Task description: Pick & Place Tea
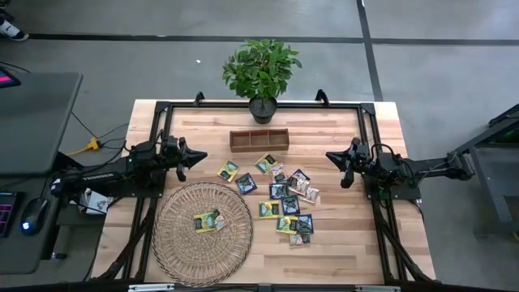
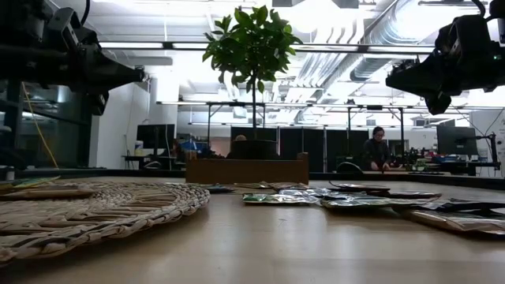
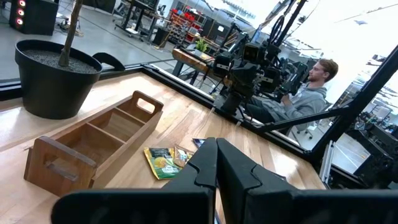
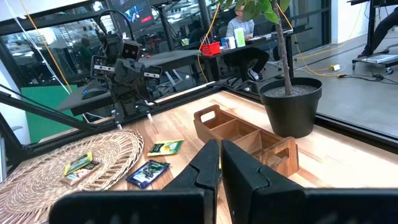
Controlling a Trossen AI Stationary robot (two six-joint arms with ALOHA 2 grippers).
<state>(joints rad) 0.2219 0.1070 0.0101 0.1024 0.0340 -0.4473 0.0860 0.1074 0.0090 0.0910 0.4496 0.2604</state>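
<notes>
Several small flat tea sachets [image 1: 285,199], yellow-green, dark and pale, lie loose on the table between the wicker mat and the right arm. Two more sachets [image 1: 208,221] rest flat on the round wicker mat [image 1: 174,235]. My left gripper [image 1: 195,155] hovers shut above the table's left side, beyond the mat. My right gripper [image 1: 331,156] hovers shut above the right side, beside the pile. The low view shows both grippers [image 2: 138,76] [image 2: 394,77] well above the table. In the wrist views each pair of fingers [image 3: 216,168] [image 4: 221,163] stands closed with nothing between.
A brown wooden three-compartment tray [image 1: 259,139] stands toward the far edge, with a potted plant [image 1: 262,73] just behind it. A black frame [image 1: 369,130] runs around the table. A seated person [image 3: 305,93] shows beyond the table in the left wrist view.
</notes>
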